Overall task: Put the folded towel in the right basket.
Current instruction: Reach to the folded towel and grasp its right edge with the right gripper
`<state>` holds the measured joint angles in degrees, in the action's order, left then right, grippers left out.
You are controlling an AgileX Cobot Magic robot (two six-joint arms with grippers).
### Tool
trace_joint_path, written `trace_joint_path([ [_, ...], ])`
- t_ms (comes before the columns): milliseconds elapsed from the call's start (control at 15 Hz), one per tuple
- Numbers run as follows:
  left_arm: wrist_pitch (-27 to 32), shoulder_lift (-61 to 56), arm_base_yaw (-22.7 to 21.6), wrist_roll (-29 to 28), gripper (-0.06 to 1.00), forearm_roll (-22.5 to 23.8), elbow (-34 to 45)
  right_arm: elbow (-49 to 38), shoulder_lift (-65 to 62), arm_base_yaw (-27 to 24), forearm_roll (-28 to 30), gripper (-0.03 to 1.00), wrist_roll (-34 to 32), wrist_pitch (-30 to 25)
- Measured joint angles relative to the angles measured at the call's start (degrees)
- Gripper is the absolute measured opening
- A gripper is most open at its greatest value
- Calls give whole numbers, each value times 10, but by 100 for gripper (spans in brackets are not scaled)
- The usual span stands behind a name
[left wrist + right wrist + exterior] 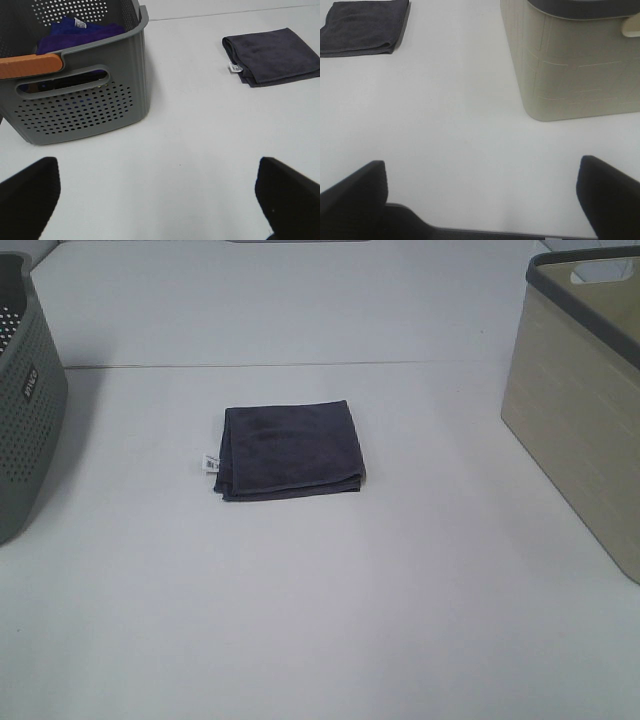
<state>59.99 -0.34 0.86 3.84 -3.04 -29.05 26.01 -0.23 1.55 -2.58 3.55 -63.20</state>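
grey basket (25,400) far left, purple cloth (80,32) inside | left gripper (156,165) spread wide, empty | folded towel (290,450) flat on table (320,620), centre, well apart from both baskets — likely light, soft, floppy; pinch all layers at a folded edge | right gripper (482,162) spread wide, empty | right basket (575,390) — far right

One folded towel (290,450), one grey basket (30,440), one beige basket (575,440) and one purple cloth (80,32).
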Motion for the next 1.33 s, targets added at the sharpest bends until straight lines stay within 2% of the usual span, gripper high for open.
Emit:
trace_joint_path([
  [1333, 0, 0, 0, 0, 99, -1, 0, 0, 0, 0, 1, 98, 0, 0],
])
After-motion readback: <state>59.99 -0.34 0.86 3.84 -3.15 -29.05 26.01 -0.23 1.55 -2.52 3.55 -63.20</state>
